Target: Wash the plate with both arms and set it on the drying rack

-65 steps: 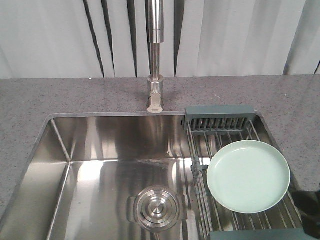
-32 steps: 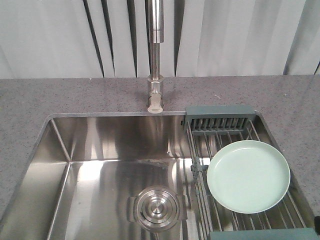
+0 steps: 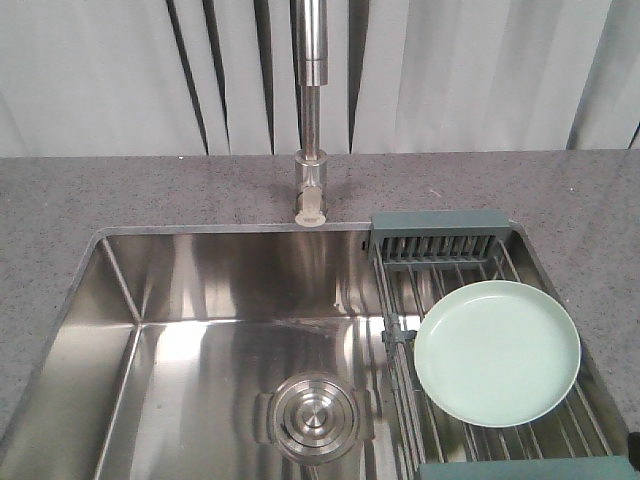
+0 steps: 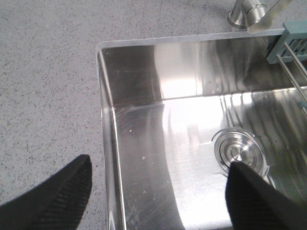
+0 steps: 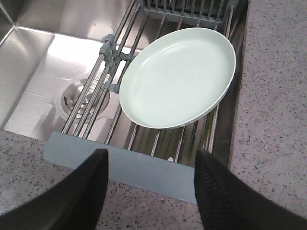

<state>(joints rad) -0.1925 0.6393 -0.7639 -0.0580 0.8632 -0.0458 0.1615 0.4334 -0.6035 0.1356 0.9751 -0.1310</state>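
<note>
The pale mint-green plate (image 3: 497, 352) lies flat on the steel bars of the drying rack (image 3: 440, 245) over the right side of the sink. In the right wrist view the plate (image 5: 177, 76) rests beyond the rack's near grey-green end piece (image 5: 144, 167). My right gripper (image 5: 153, 154) is open and empty, hovering over that end piece and the counter, apart from the plate. My left gripper (image 4: 160, 164) is open and empty above the sink's left rim (image 4: 106, 143). Neither gripper shows clearly in the front view.
The steel sink basin (image 3: 200, 340) has a round drain (image 3: 314, 415). A tall faucet (image 3: 312, 110) stands behind it on the speckled grey counter (image 3: 100, 190). The drain (image 4: 239, 152) lies by the left gripper's right finger. Counter runs along the rack's right side (image 5: 278, 96).
The dark right gripper at the lower right edge of the front view has drawn back almost out of frame. The plate has not moved.
</note>
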